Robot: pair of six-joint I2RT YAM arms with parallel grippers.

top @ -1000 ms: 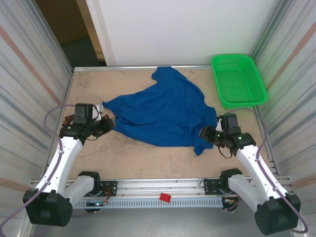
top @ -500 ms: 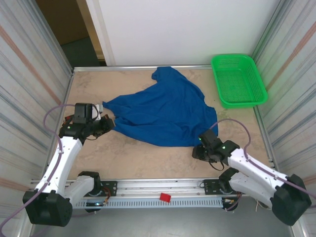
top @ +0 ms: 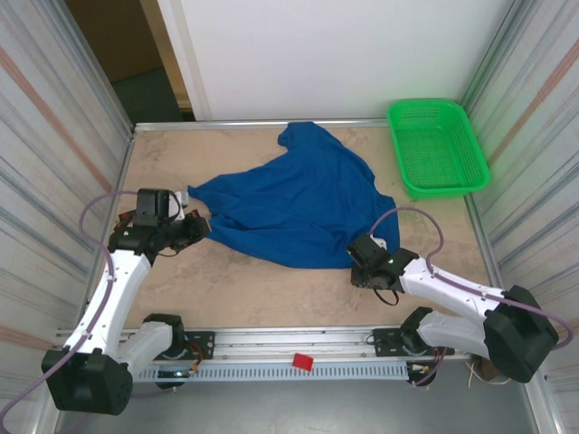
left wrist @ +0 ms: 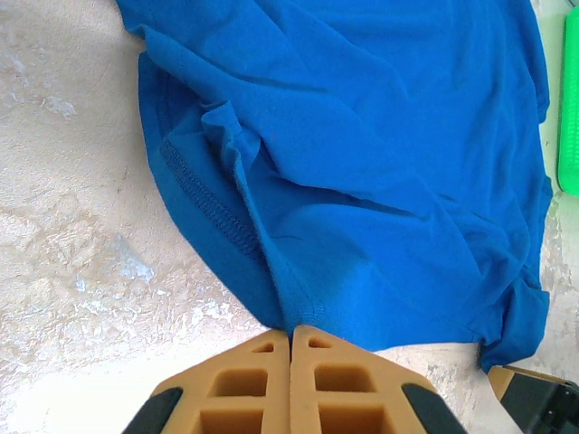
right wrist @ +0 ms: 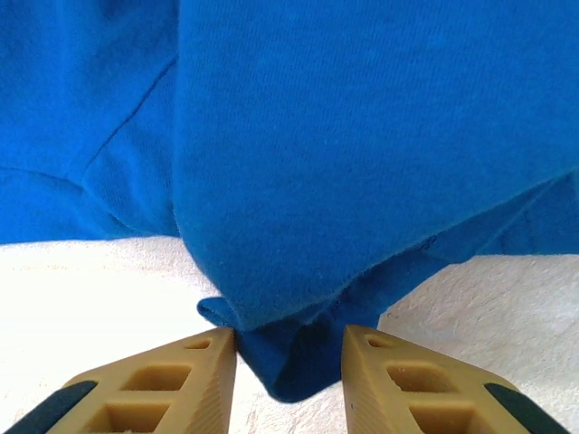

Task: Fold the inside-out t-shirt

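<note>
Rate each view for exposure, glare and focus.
Top external: even light, sharp, no glare on the t-shirt; the walls splay outward, lens distortion. Left wrist: stitching crisp, table bright yet textured, basket edge vivid green. Right wrist: table under the cloth blown out nearly white, texture barely left.

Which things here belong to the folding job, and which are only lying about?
For the job:
- t-shirt
- left gripper, shut on the shirt's edge
- right gripper, open around a shirt corner

Lying about:
- green basket
- small red object
</note>
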